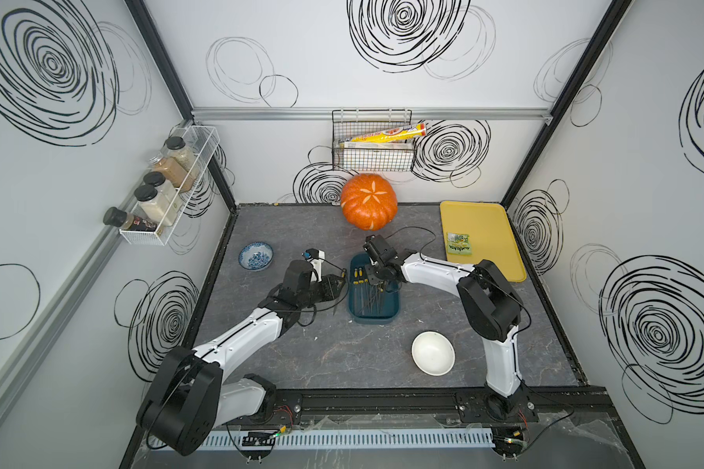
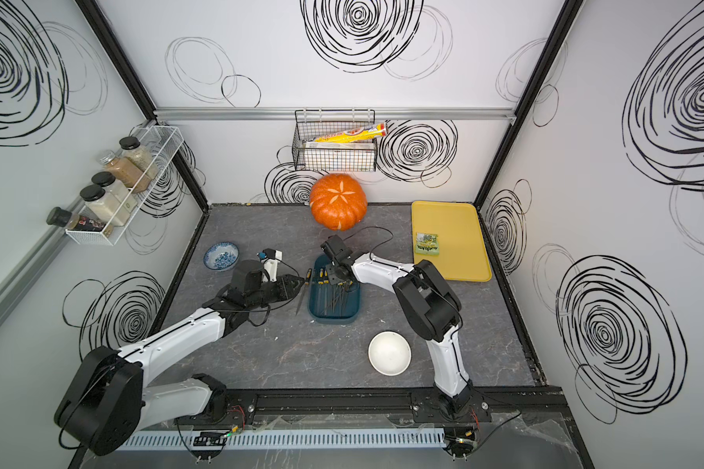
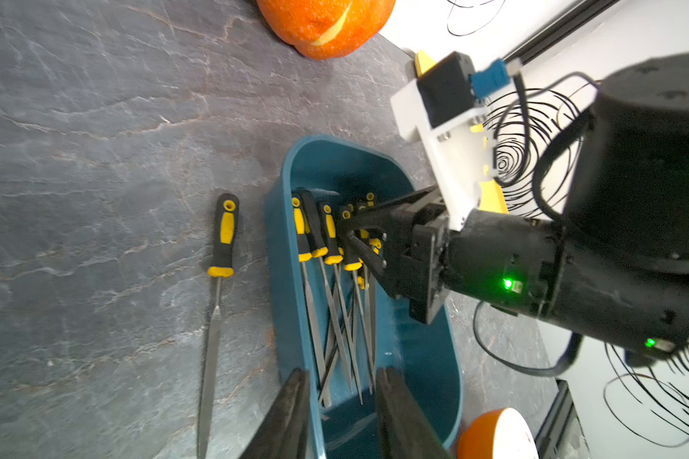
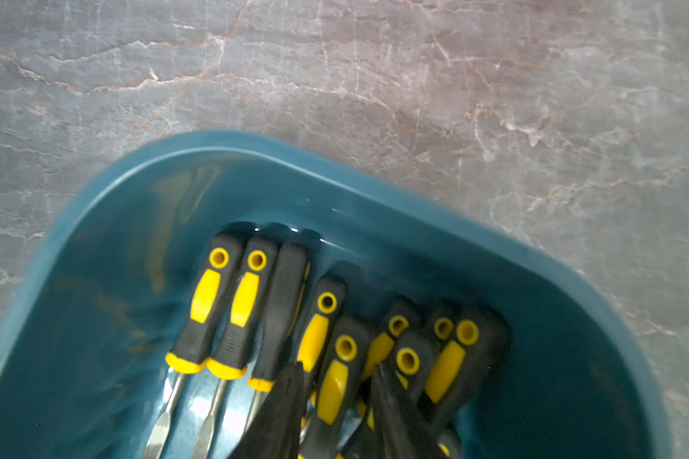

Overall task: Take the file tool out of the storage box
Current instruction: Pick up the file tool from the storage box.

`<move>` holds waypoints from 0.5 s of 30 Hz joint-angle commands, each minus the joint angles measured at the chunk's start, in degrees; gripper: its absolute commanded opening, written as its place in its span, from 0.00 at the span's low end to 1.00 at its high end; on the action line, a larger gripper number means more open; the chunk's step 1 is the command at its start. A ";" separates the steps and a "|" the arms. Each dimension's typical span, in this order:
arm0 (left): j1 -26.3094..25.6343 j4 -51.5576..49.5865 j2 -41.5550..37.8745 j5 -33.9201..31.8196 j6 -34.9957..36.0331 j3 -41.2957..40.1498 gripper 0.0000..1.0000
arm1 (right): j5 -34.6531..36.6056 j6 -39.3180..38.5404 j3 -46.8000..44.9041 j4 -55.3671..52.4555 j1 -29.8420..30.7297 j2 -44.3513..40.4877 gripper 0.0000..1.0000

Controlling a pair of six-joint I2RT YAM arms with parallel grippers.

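Step in hand: pinch one file and pull it out. My right gripper (image 4: 337,369) sits inside the box (image 4: 116,238), bottom middle of its wrist frame, with the jaws either side of one black-and-yellow handle (image 4: 333,391). I can't tell if it's clamped or only flanking. The handles are packed side by side and touching, so I'd squeeze that one only. I'd lift straight up till the blade clears the low wall and watch that no neighbour rides along.

My left gripper (image 3: 343,371) is parted at the bottom centre of its frame, both fingers outside the box wall, grasping nothing I can see. That's a handy spot to brace the box if it slides.

The box holds a bundle of files (image 4: 205,294), handles at one end, blades crossing. A loose file (image 3: 223,238) lies on the table (image 3: 96,159) just left of the box. The yellow tray (image 1: 484,219), right side in a top view, holds a green packet (image 1: 459,243). The white bowl (image 1: 433,353) looks empty.
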 commanded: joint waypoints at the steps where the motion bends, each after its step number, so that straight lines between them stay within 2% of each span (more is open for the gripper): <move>1: 0.25 4.79 -0.51 3.09 -1.26 -0.74 0.36 | 0.67 0.55 1.19 -3.25 0.36 2.33 0.35; 8: 0.25 4.87 -0.25 3.21 -1.26 -0.73 0.36 | 1.01 0.87 1.28 -3.25 0.39 4.08 0.35; 15: 0.25 5.88 -0.62 4.25 -1.73 -0.96 0.36 | -0.90 1.61 1.54 -2.28 0.54 2.04 0.17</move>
